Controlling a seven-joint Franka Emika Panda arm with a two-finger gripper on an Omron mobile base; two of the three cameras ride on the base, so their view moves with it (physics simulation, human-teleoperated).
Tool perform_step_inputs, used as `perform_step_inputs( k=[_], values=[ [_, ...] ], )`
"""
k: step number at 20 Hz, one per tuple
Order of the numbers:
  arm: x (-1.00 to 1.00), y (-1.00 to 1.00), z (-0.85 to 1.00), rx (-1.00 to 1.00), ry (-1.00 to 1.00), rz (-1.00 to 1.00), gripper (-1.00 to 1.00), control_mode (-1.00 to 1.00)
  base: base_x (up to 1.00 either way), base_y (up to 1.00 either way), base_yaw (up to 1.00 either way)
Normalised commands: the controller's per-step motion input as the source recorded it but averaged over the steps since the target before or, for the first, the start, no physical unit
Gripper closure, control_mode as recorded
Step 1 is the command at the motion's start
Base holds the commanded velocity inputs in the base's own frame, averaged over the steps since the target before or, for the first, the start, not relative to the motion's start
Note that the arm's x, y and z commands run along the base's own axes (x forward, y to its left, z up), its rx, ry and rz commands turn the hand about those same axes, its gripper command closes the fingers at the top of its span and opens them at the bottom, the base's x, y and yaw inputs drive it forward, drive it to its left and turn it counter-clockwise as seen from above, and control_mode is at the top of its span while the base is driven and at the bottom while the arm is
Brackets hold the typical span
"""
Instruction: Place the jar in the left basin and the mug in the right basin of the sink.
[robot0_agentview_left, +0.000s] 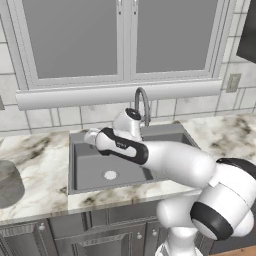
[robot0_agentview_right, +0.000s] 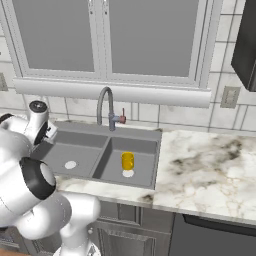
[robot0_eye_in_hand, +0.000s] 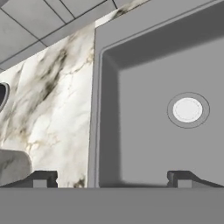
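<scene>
The sink (robot0_agentview_right: 102, 131) sat in the marbled worktop (robot0_agentview_right: 210, 170) below a window, with the gooseneck faucet (robot0_agentview_right: 105, 107) at its back edge. In the right base view the mug (robot0_agentview_right: 127, 161) stood upright in the right basin (robot0_agentview_right: 142, 165), at the frame's centre, just above that basin's pale drain. The left basin (robot0_agentview_right: 82, 152) lay left of the central divider and held nothing but its round drain (robot0_agentview_right: 70, 164).

In the left base view the jar (robot0_agentview_left: 10, 184) stood on the worktop at the left edge of the frame, well apart from the sink's left rim. The arm reached from the lower right across the sink, its hand over the upper left part of the left basin (robot0_agentview_left: 95, 167).

In the hand view the pincer (robot0_eye_in_hand: 111, 178) was open, its two dark fingertips (robot0_eye_in_hand: 41, 178) set wide apart at the bottom of the frame with nothing between them. One tip lay over the worktop, the other over the left basin floor (robot0_eye_in_hand: 148, 144), with the basin's rim between them. The drain (robot0_eye_in_hand: 187, 109) showed at centre right. A grey rounded form at the lower left edge was probably part of the jar (robot0_eye_in_hand: 13, 166); its identity could not be confirmed.
</scene>
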Motion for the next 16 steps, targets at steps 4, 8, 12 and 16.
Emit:
perform_step_inputs(
  k=[4,8,12,16],
  values=[
    [0.0,0.66,0.31,0.0,0.01,0.0,-1.0,-1.0,0.0,0.0,0.0],
    [0.0,0.41,0.33,-0.01,0.0,0.0,-1.0,-1.0,0.0,0.0,0.0],
    [0.0,0.31,0.25,-0.01,0.0,0.0,-1.0,-1.0,0.0,0.0,0.0],
    [0.0,0.44,0.02,0.0,0.0,0.0,-1.0,-1.0,0.0,0.0,0.0]
  ],
)
